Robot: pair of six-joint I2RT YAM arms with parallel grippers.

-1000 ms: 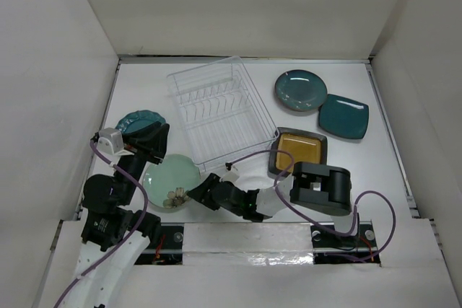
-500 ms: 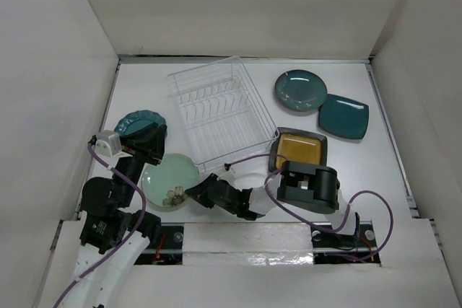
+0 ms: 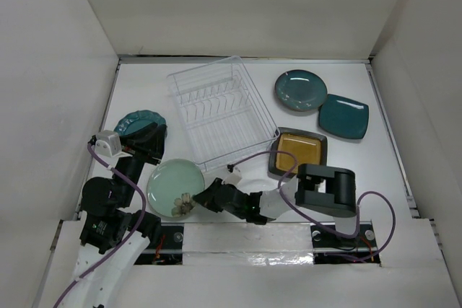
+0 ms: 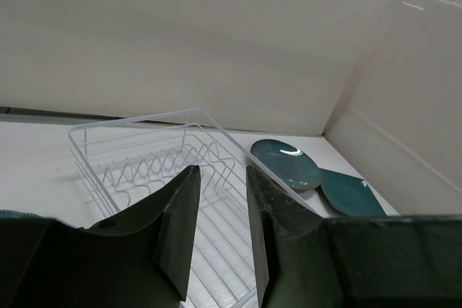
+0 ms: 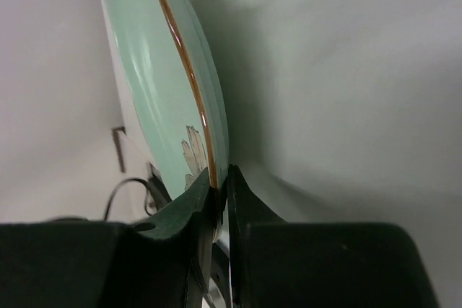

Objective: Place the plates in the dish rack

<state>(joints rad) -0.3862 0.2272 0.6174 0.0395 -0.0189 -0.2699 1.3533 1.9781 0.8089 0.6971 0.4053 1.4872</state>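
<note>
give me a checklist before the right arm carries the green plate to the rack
1. Right gripper shut on green plate: ok, it pinches the rim beside the flower.
2. Grip deep enough: probably not ok, only the rim edge sits between the fingertips.
3. Plate clear of the table: cannot tell.
4. Rack slots free: ok, no plate in it.
5. Left gripper out of the way: ok, open and empty by the scalloped plate, left of the rack.
</note>
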